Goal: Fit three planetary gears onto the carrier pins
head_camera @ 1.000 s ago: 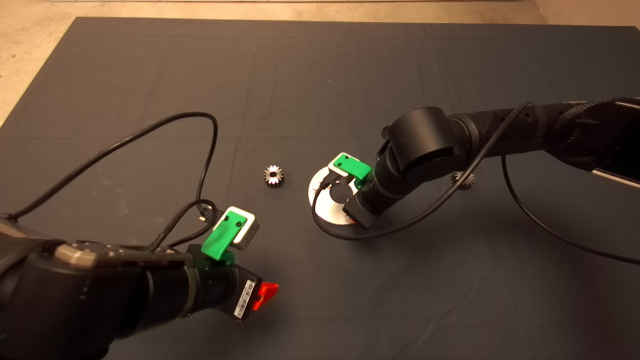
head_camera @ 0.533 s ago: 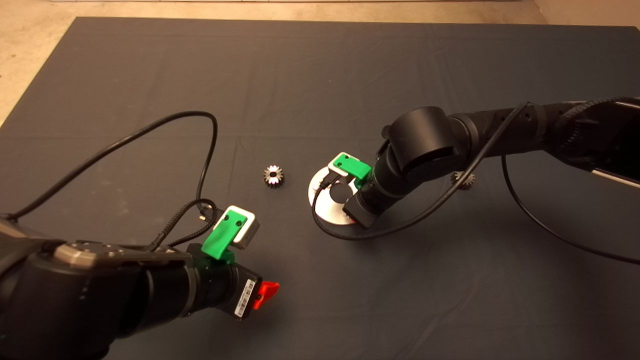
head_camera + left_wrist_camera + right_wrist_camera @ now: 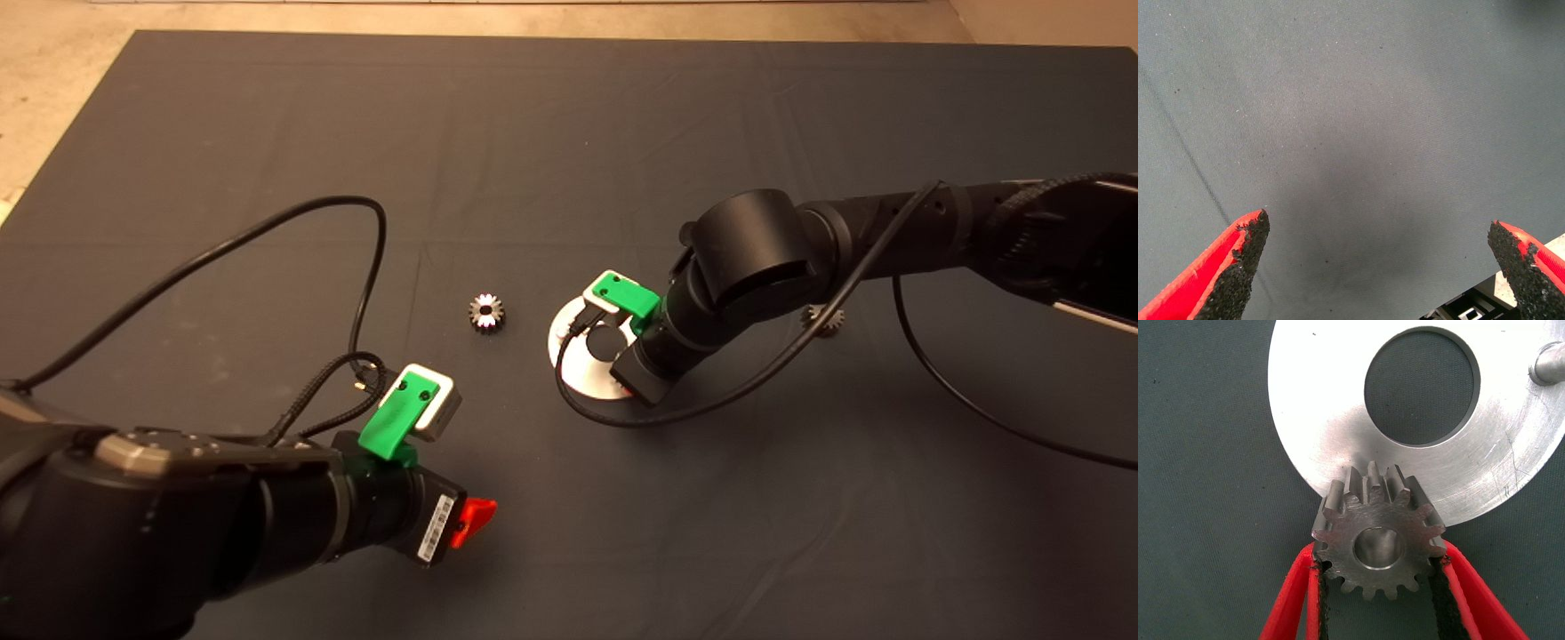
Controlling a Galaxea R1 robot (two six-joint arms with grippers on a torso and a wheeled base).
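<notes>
The right pincer holds one gear by its toothed flanks, a pad on each opposite side, bore facing the wrist camera. The gear sits over the edge of the disc; something pale shows inside the bore, but whether it is a pin cannot be told. One pin stands clear at the disc's rim, apart from the held gear. In the head view the right arm covers part of the disc.

A second gear lies flat on the mat, near the disc on its left. A third gear lies on the mat to the right, partly hidden behind the right arm.

The left pincer is spread wide, empty, hanging over bare mat at the lower left of the table.

Handling judgement: the gears look like solid metal, so stiff, dense for their size and not fragile. Polished teeth may slip or rotate between pads; the flank-to-flank hold now in use suits them, leaving the bore free. A close bore-to-pin fit would likely bind if the gear tilts.

Markings: a label with a barcode shows on the left wrist; its text is unreadable. No brand is visible on gears or disc.
</notes>
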